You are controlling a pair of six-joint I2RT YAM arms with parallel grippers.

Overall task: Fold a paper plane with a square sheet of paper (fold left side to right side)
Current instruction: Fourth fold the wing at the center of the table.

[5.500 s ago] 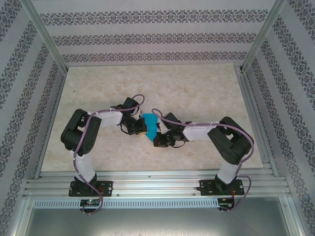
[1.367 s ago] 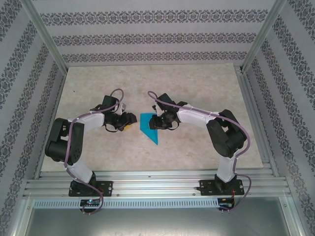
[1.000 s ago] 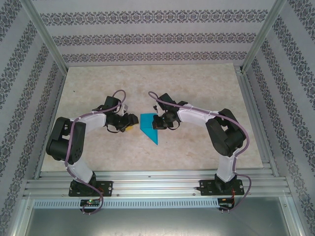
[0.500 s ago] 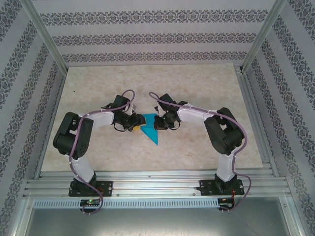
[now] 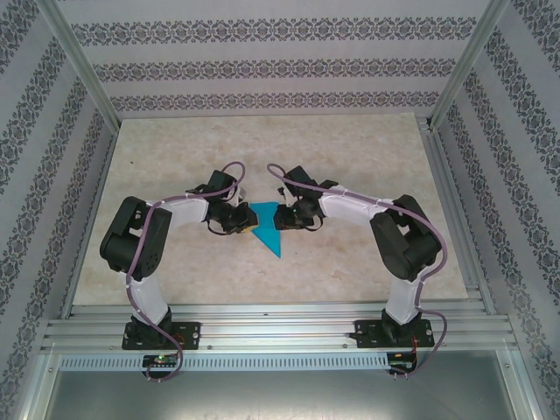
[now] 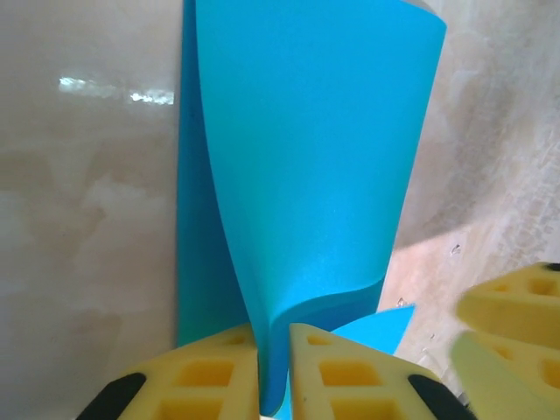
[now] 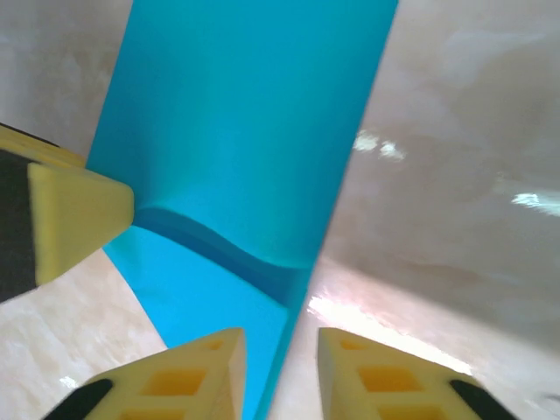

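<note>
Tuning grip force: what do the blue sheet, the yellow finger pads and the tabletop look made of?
Sheet of paper: thin matte paper, curls softly and holds a fold. Left gripper pads: yellow foam or soft rubber, likely; moulded square pockets. Tabletop: glossy marble-look surface with bright reflections; stone or laminate unclear.

The top external view is bright and evenly lit from overhead. The arms throw only short, soft shadows on the pale table [image 5: 350, 157], focus is fair, and the frame posts splay outward toward the picture's edges. In the left wrist view a white streak of glare lies on the glossy table at upper left. The raised paper [image 6: 306, 157] casts a soft grey shadow to its right, and the left arm's yellow pads [image 6: 332, 372] look slightly soft. In the right wrist view, glare patches sit right of the saturated cyan paper. A darker band lies under its curl, and the right arm's pads [image 7: 192, 376] are blurred.
</note>
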